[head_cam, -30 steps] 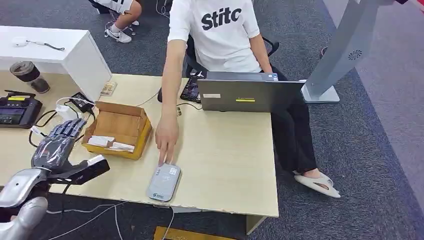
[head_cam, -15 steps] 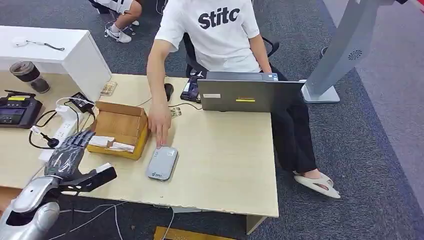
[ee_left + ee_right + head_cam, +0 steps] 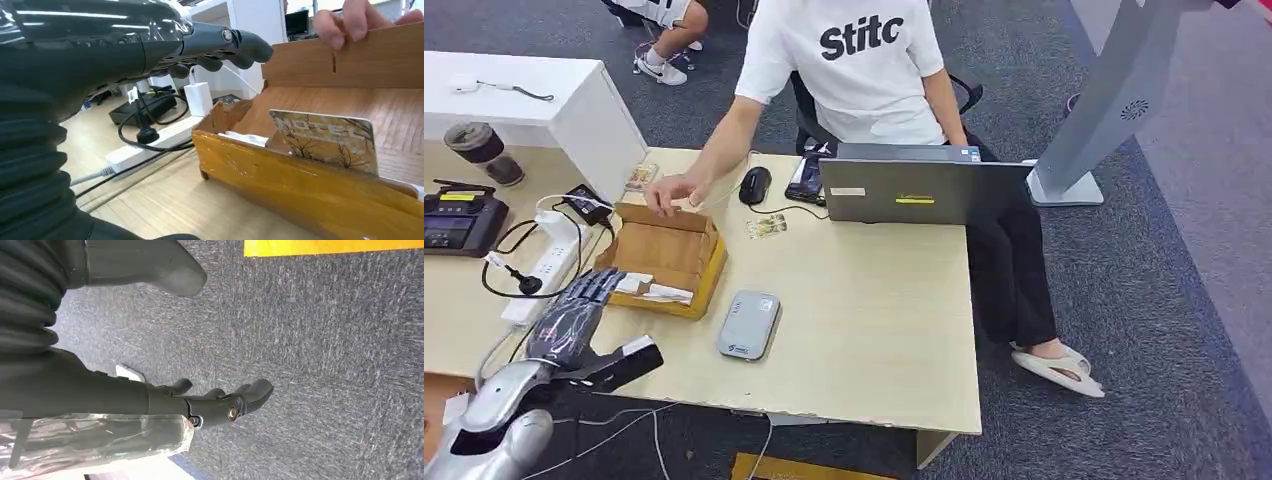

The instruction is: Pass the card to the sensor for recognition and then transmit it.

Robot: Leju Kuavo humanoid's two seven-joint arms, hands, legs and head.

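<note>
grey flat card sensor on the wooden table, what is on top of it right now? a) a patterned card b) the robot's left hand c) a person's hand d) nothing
d: the grey flat card sensor lies bare on the wooden table, while the person's hand is at the far flap of the brown cardboard box and the robot's left hand is beside the box.

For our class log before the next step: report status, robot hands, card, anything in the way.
Left robot hand open beside the box, right robot hand open over carpet. Card stands in the box, untouched. Person's hand on the box's far flap.
</note>
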